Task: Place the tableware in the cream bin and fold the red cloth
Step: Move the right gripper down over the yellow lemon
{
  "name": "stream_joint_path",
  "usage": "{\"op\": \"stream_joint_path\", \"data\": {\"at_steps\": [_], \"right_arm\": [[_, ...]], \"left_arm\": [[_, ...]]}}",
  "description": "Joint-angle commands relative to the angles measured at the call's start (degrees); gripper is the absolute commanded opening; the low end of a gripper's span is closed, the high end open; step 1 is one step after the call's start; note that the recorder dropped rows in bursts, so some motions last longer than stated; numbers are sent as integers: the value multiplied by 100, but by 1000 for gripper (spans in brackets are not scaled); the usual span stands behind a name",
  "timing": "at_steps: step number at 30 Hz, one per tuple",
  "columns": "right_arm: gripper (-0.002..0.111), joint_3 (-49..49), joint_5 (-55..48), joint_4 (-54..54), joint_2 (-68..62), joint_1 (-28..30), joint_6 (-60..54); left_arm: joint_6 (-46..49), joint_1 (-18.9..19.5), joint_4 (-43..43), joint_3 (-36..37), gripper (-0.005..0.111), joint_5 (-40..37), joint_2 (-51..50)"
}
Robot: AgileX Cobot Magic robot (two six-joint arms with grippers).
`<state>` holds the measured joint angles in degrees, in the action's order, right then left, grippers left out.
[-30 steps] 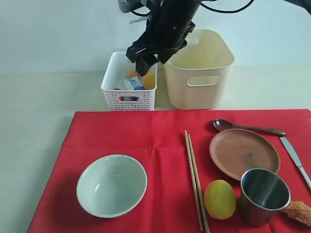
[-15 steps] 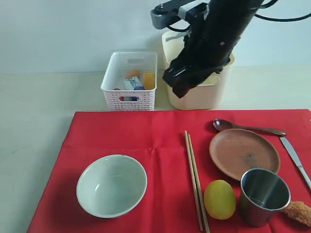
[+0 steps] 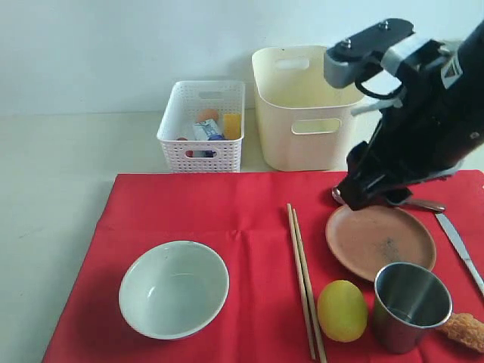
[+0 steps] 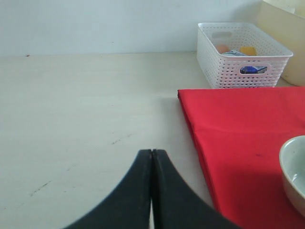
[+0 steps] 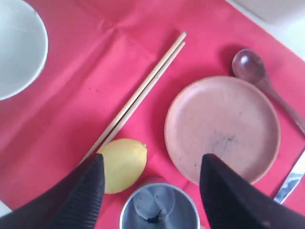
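Robot at a laid table: the right gripper [image 5: 152, 161] hangs above the right side of the red cloth [image 3: 249, 219], jaws spread wide and holding nothing. Below it are a brown plate [image 3: 380, 240], a steel cup [image 3: 412, 302] and a lemon [image 3: 342, 310].

The cloth lies flat and unfolded on a pale table [image 3: 53, 174], and all the tableware lies on it. A pale green bowl [image 3: 174, 287] sits at the near left, and a pair of wooden chopsticks [image 3: 304, 280] lies side by side in the middle. A dark spoon [image 5: 250, 67] lies just beyond the plate, and a silver knife [image 3: 461, 246] lies near the cloth's right edge. The cup stands just beside the lemon, with a browned piece of food [image 3: 465, 329] on its other side.

Behind the cloth stands the cream bin [image 3: 295, 147], next to a lower white basket [image 3: 200, 147] that holds small food items.

The left gripper [image 4: 152, 152] is pressed shut on nothing, well above bare table near an edge of the cloth.
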<state>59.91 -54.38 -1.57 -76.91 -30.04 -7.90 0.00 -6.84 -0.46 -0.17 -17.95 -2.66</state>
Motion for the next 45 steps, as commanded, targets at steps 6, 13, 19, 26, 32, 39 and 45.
{"op": "stream_joint_path", "data": {"at_steps": [6,13,19,26,32,39,45], "right_arm": [[57,-808,106,-1235,106,8,-719],[57,-1120,524,-1670,42,8,-1399],[57,-1149,593,-1718,-523,-2,-1808],[66,-1149,781,-1366,-1195,-569,-2243],[79,-1149,1095,-355,-1299,-863,-2247],[84,-1149,1245,302,-1299,-863,-2543],[84,-1149,1232,231,-1388,-863,-2543]], "left_arm": [[-30,24,-35,17,0,32,24],[-30,24,-35,17,0,32,24],[-30,24,-35,17,0,32,24],[-30,24,-35,17,0,32,24],[-30,24,-35,17,0,32,24],[-30,24,-35,17,0,32,24],[-30,24,-35,17,0,32,24]]}}
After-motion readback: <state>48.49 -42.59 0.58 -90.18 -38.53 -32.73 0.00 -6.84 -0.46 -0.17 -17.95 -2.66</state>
